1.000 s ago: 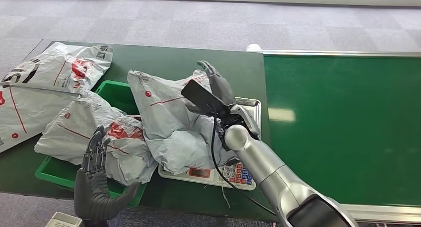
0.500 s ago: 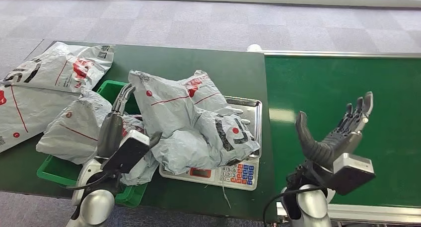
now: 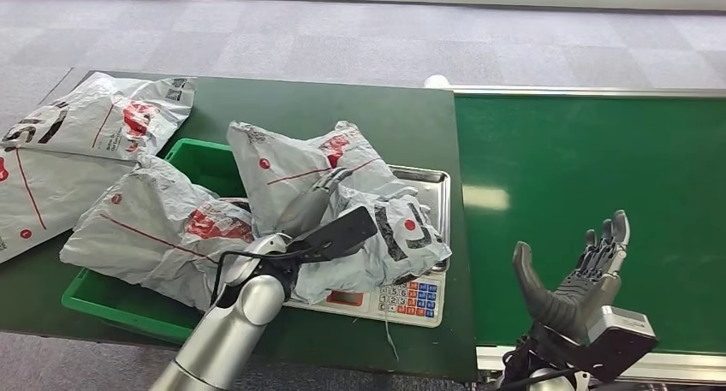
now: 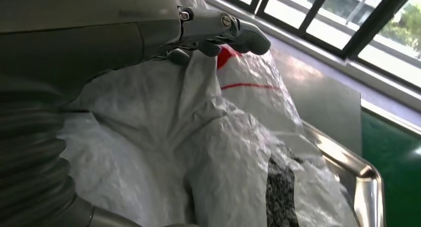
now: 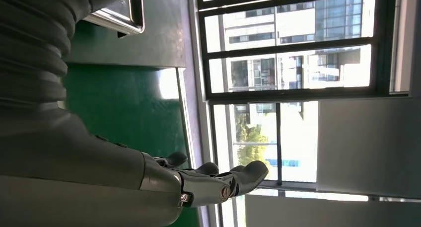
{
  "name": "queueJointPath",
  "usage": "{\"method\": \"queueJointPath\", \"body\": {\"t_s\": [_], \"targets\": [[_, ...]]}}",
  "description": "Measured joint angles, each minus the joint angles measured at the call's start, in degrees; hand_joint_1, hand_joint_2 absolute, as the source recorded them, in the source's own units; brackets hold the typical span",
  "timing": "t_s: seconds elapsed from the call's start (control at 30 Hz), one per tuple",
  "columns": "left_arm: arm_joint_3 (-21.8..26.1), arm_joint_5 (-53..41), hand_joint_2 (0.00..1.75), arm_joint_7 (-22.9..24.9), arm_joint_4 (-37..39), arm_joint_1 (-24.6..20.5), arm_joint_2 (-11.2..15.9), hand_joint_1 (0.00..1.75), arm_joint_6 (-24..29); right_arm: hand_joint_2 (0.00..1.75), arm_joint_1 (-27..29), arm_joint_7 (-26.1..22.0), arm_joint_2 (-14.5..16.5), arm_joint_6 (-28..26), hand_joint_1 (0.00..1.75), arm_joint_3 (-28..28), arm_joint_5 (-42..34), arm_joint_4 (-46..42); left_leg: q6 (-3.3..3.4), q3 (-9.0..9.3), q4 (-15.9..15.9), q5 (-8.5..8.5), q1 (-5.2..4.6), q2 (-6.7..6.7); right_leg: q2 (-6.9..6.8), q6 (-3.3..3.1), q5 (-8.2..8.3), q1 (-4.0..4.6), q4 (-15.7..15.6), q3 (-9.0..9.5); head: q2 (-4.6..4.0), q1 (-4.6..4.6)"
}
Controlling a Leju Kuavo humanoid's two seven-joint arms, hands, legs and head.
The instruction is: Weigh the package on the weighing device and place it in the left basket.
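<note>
Package [image 3: 377, 228] crumpled on the scale [image 3: 402, 297] tray, centre frame. Left hand [image 3: 312, 207] rests on it, fingers touching the bag; grasp unclear. Right hand [image 3: 574, 275] at 4 o'clock, released, fingers spread. Basket [image 3: 103, 301] at 9 o'clock holds 1 bag.

Smooth silver tube-shaped left arm [image 3: 229, 331], black cable looping near its wrist, flat black wrist plate, grey ribbed wrist cover, left hand [image 3: 315, 204] with dark grey fingers, small screws at fingertips [image 4: 226, 21], right hand [image 3: 574, 281] dark grey, boxy silver-black wrist block
</note>
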Motion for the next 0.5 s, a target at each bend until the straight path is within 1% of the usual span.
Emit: {"method": "queueJointPath", "body": {"t_s": [0.1,0.2,0.33,0.5], "targets": [[-1.7,-0.5,1.75,0.4,8.4,-2.2,-2.9,0.0,1.6,1.75,-0.3,0.1,0.0,0.2,0.0,1.0,0.3,0.3,0.0,-0.02,0.0,0.0,-0.04,-0.01,0.02,0.01,0.0,-0.04,0.0,0.0,0.0,0.01],[-2.8,-0.9,1.75,0.3,14.5,-3.7,-4.9,0.0,2.8,1.75,-0.6,0.1,0.0,0.0,0.0,1.9,0.3,0.5,0.01,-0.02,0.0,0.0,-0.05,-0.01,0.01,0.01,0.01,-0.05,0.0,0.0,0.0,0.01],[-3.4,-0.9,1.75,0.1,19.0,-5.3,-6.1,0.0,3.4,1.75,-0.7,0.1,0.0,0.0,0.0,2.4,0.3,0.6,0.01,-0.02,0.0,0.01,-0.05,-0.01,-0.02,0.01,0.01,-0.05,0.0,0.01,0.0,0.01],[-3.9,-1.0,1.75,0.1,21.7,-6.4,-6.7,0.0,3.5,1.75,-0.7,0.1,0.0,0.0,0.0,2.6,0.3,0.7,0.02,-0.01,0.0,0.01,-0.05,-0.02,-0.04,0.01,0.0,-0.05,0.0,0.04,0.0,0.01]]}}
